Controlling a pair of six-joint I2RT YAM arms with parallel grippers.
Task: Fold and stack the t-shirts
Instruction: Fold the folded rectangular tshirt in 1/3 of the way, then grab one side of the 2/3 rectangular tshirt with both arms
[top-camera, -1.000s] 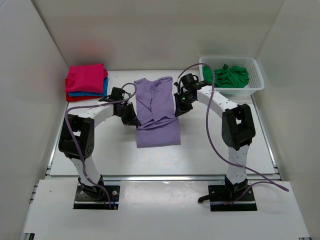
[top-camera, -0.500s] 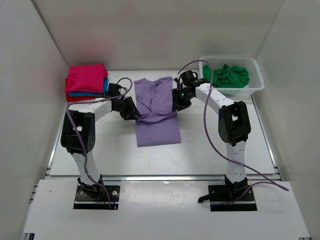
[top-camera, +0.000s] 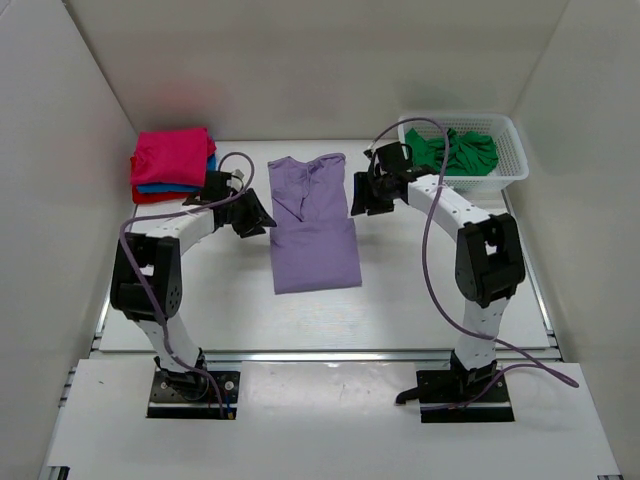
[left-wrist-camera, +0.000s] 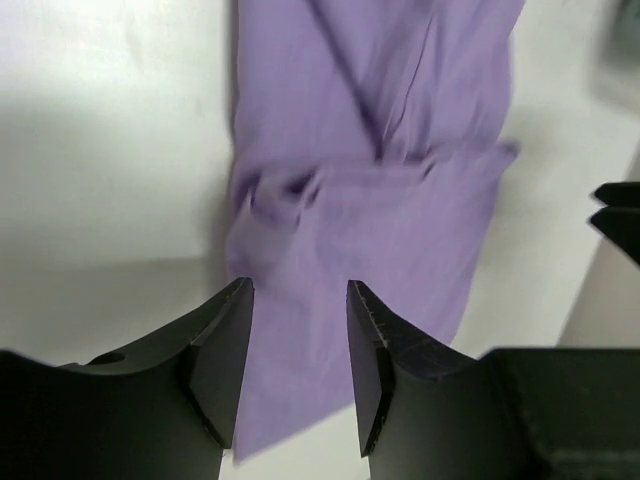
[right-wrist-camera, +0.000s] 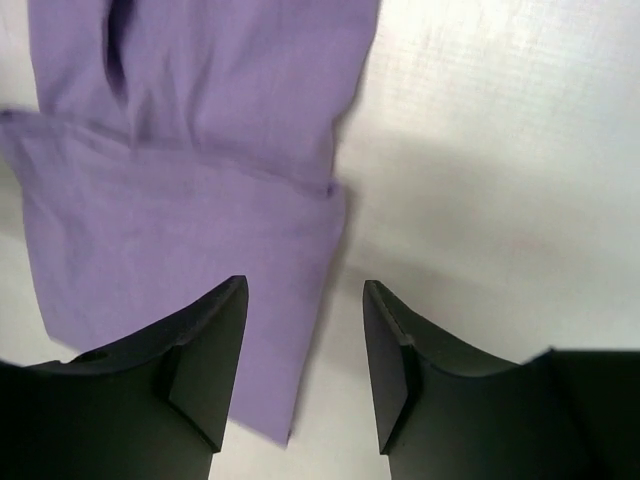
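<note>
As I read the feeds, item one: lilac t-shirt, lying flat on the tabletop at mid-field, folded into a narrow strip with its sleeves turned in and its collar toward the far wall. Item two: left pincer, released, nothing between its fingers, just beside the shirt's left edge; my left wrist view shows lilac cloth below the gap. Item three: right pincer, likewise released and holding nothing, just off the shirt's right edge. Item four: folded stack at far left, magenta pink t-shirt on top, blue t-shirt beneath it, red t-shirt at the bottom. Item five: green t-shirt, crumpled inside the white basket at far right.
</note>
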